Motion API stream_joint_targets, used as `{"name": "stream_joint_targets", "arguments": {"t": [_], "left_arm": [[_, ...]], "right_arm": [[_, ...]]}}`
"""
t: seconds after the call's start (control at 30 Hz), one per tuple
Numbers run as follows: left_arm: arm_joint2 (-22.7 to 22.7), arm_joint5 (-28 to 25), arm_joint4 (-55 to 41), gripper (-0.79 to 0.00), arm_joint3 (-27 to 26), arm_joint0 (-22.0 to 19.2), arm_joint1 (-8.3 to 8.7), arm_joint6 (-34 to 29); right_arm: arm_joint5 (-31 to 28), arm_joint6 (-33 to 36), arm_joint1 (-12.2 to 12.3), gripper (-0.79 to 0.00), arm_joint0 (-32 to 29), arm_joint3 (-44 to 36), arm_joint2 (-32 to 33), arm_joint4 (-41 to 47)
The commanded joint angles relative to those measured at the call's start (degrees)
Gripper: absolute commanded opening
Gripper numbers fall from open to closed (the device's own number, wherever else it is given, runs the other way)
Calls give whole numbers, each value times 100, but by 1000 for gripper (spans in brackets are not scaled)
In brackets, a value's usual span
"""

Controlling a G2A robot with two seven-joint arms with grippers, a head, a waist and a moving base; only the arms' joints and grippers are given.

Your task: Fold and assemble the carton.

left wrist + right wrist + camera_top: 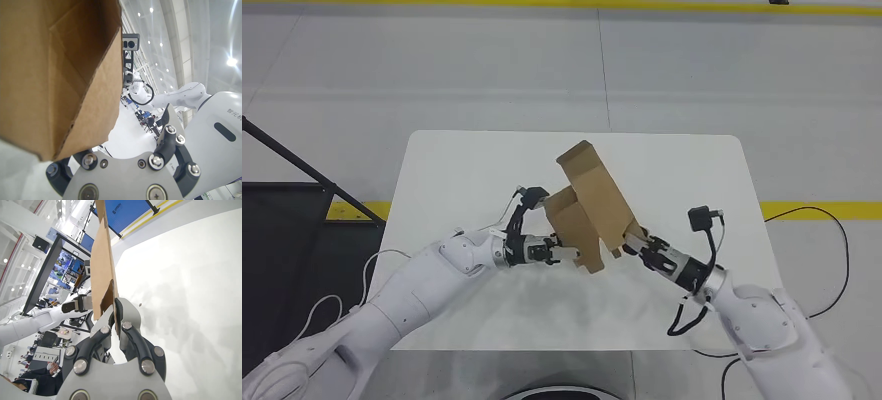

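While the right end effector pinches the carton edge, probably steadying it, the left end effector sits wide at its left.

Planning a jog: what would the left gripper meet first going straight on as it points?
The carton: it sits right ahead of the left gripper, probably touching, though depth is unclear.

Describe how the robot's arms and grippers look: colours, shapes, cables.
The left arm and right arm have rounded white shells ending in black wrist joints. Each wrist bears a black camera on a bracket; a black cable loops beside the right one. The right gripper has a grey metal plate, black link bars and grey fingers with black pads. The left gripper has the same plate.
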Motion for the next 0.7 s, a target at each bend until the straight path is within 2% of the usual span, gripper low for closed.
{"name": "stream_joint_targets", "arguments": {"t": [0.0, 0.4, 0.67], "left_arm": [[-49, 0, 17, 0, 1, 27, 0, 0], [-95, 0, -111, 0, 108, 88, -40, 0], [-199, 0, -256, 0, 94, 164, -51, 0]], "right_arm": [[-39, 36, -3, -785, 6, 27, 51, 128], [-152, -449, -16, -785, -322, -59, 458, 39], [144, -929, -48, -785, -518, -252, 504, -703]]}}
